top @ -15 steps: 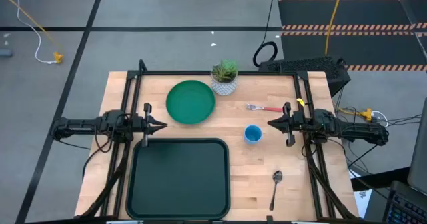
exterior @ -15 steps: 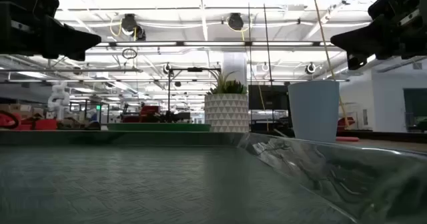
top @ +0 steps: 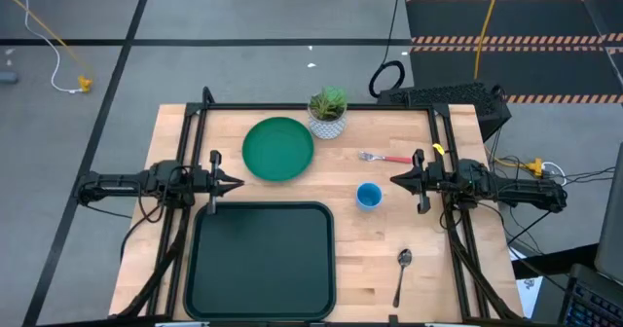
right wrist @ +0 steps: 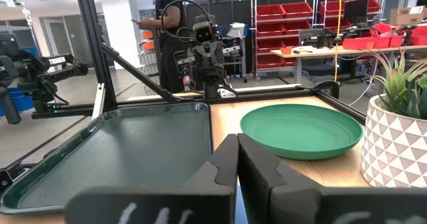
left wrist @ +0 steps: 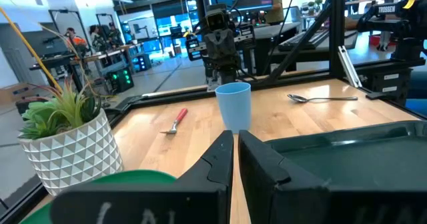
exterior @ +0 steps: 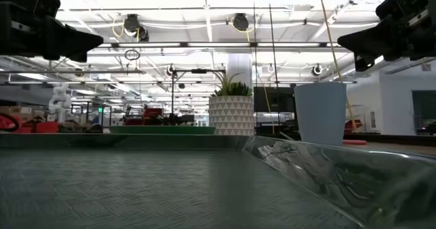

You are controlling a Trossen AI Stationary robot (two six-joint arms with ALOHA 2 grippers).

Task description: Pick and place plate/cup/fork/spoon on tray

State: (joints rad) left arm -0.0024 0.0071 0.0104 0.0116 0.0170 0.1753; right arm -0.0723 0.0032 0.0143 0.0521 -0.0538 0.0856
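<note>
The left gripper (top: 237, 182) is shut and empty, held over the table's left side. The right gripper (top: 396, 180) is also shut and empty. The plate (top: 278, 150) lies near the back edge, just behind the tray (top: 261, 259). To lift it well, the fingers must be opened first and slid under its rim.

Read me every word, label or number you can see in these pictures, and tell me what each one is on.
No text reads clearly in any view.
Light lettering on the right arm, left wrist view: too small to read.
Light lettering on the left arm, right wrist view: too blurred to read.
Plate, cup, tray: no markings show.
</note>
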